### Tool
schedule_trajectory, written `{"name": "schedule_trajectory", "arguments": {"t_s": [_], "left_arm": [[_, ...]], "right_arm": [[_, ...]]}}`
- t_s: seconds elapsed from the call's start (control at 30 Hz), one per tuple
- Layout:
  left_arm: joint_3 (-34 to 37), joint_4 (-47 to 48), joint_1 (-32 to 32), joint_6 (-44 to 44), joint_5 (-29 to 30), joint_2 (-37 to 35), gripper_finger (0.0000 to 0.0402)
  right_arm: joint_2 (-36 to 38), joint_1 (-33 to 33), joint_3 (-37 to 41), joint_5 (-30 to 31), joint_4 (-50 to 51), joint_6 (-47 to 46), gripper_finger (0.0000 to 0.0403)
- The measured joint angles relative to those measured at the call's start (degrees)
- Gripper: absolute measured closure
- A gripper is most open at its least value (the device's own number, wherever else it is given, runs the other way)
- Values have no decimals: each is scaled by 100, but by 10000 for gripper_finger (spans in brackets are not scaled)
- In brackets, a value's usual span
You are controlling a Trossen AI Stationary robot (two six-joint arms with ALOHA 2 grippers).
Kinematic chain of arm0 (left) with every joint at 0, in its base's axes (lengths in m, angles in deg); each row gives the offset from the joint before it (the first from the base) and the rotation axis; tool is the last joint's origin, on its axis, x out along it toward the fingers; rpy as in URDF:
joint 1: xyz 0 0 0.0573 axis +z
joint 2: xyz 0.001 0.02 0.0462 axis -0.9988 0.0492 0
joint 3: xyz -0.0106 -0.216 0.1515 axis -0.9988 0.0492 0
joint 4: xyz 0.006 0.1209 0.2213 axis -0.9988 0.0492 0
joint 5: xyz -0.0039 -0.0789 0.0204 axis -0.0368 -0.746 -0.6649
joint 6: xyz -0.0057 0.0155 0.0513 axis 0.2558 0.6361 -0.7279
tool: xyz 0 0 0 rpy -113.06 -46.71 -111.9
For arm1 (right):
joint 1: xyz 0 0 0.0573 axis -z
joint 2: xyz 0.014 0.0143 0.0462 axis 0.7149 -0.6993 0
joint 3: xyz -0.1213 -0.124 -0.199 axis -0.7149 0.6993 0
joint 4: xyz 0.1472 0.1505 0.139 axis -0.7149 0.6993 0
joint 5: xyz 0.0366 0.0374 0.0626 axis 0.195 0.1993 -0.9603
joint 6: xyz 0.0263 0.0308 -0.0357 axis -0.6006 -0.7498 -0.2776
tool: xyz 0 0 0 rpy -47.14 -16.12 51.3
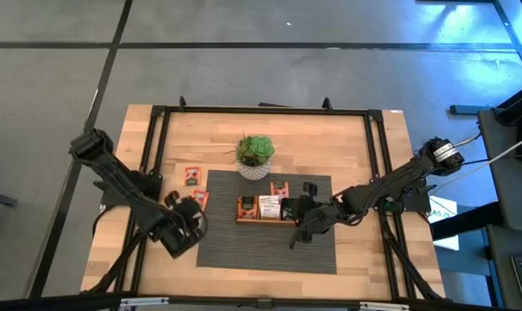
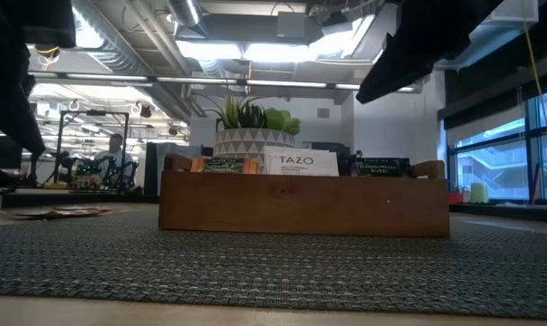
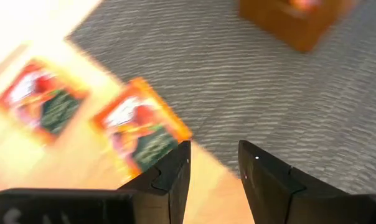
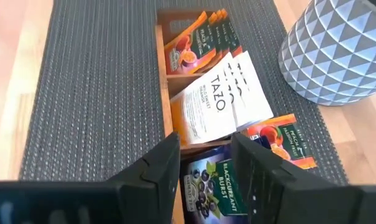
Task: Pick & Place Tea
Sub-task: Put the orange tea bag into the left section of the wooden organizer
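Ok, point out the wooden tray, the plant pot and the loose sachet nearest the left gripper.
wooden tray (image 2: 301, 204), low view, middle of its front wall.
plant pot (image 4: 340, 53), right wrist view, its patterned side.
loose sachet (image 3: 141, 127), left wrist view, centre of its printed face.

Orange-red sachets (image 3: 141, 134), white sachets (image 4: 219, 99), grey woven mat (image 1: 270, 246), white-patterned pot (image 4: 343, 50)

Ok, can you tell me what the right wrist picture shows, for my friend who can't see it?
The right gripper hangs open over a wooden tray on a grey mat. The tray holds orange tea bags, white tea bags and a dark tea bag right under the fingers. Another orange tea bag lies beside the tray, near a patterned plant pot.
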Motion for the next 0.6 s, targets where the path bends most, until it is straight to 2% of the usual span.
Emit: {"name": "schedule_trajectory", "arguments": {"t_s": [0.17,0.43,0.6], "left_arm": [[50,506,0,880,9,-52,272],[973,-37,331,1501,-178,-48,272],[1307,-720,480,1388,-160,-57,272]], "right_arm": [[0,1,0,5,-139,-102,257],[0,-1,0,17,-370,-93,257],[0,1,0,17,-401,-93,257]]}}
